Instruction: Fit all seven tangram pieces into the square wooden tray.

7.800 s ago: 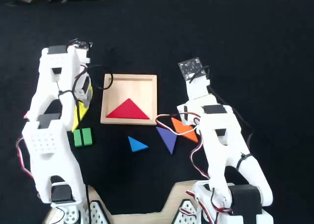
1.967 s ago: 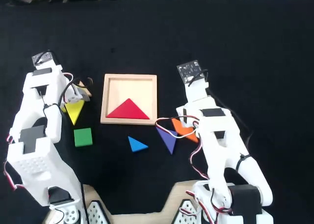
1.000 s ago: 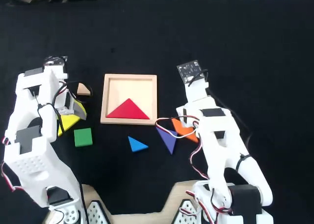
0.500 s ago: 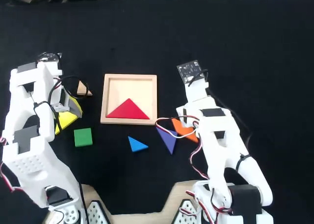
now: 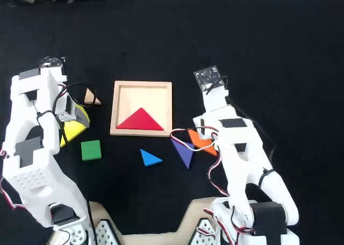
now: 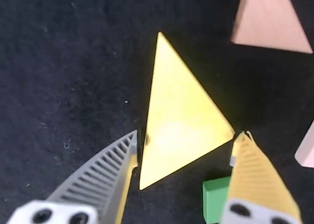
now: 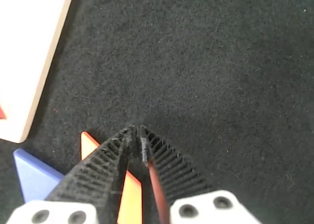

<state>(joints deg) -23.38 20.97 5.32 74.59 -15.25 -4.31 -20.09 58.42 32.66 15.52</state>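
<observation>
Yellow, seemingly painted wood, so probably light, stiff and a little slippery, the yellow triangle (image 6: 181,130) lies flat near the left side of the square wooden tray (image 5: 142,84); the left gripper (image 6: 189,133) stands spread astride it, best pinching two opposite edges.

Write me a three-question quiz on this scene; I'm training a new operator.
1. True or false: the red triangle lies inside the tray.
2. Which piece lies between the open fingers of the left gripper? A. green square B. yellow triangle C. blue triangle
3. Fill in: the right gripper is ____ (open or shut).
Key: 1 true; 2 B; 3 shut.
</observation>
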